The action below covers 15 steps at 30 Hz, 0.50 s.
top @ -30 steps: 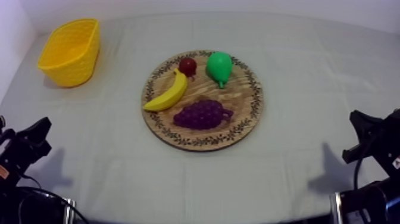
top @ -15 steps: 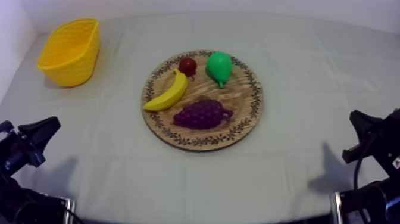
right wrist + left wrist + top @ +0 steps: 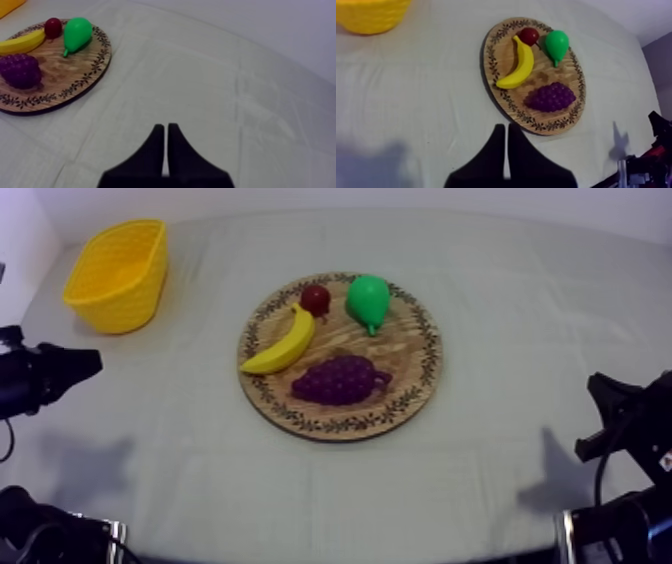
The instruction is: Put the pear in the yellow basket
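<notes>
A green toy pear (image 3: 368,298) lies on its side at about 1 o'clock on a round wooden board (image 3: 432,358), its broad end toward 12 o'clock and its narrow stem end toward 6 o'clock in the view from above. Just beside it, at about 11 o'clock on the board, sits a small red fruit (image 3: 316,296); whether the two touch cannot be told. A yellow banana (image 3: 283,343) lies at about 9 to 10 o'clock, its upper tip at the small red fruit, and a purple bunch of grapes (image 3: 340,379) rests from the board's middle toward 6 o'clock. The board, with a dark leafy pattern round its rim, bears these four fruits and lies at the middle of the grey-white cloth (image 3: 500,278). A yellow basket (image 3: 125,303) of open weave stands well apart from the board at about 10 o'clock, near the table's far left corner, with its yellow inside on view. The left gripper (image 3: 92,360) hangs over the cloth at 9 o'clock, just on the near side of the basket, its black fingers (image 3: 497,145) pressed together in a narrow wedge that points toward the board. The right gripper (image 3: 165,131) sits low at about 4 o'clock, well apart from the board, its fingers likewise together and clamped on nothing.
</notes>
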{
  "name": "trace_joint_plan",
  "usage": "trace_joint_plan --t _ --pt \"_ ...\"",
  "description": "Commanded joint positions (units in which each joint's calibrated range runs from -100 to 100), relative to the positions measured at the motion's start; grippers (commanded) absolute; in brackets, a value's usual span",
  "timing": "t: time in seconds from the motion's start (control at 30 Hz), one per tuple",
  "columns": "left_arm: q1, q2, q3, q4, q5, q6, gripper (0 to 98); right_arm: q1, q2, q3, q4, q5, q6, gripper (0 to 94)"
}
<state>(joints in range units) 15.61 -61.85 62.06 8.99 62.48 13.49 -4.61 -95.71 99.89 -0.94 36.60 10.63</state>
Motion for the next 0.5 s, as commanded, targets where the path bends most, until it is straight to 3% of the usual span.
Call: trace_joint_plan --t 0.0,0.27,0.47 --pt "0.03 8.86 -4.84 -0.04 3.77 1.95 0.0 0.01 -0.04 0.00 -0.01 0.01 0.05 0.4" --pt "0.63 23.27 -16.84 -0.34 11.63 5.41 0.0 0.01 -0.04 0.00 -0.01 0.01 0.05 0.4" --pt "3.84 34.39 -27.91 -1.65 16.85 8.10 0.0 0.01 -0.04 0.00 -0.01 0.01 0.05 0.4"
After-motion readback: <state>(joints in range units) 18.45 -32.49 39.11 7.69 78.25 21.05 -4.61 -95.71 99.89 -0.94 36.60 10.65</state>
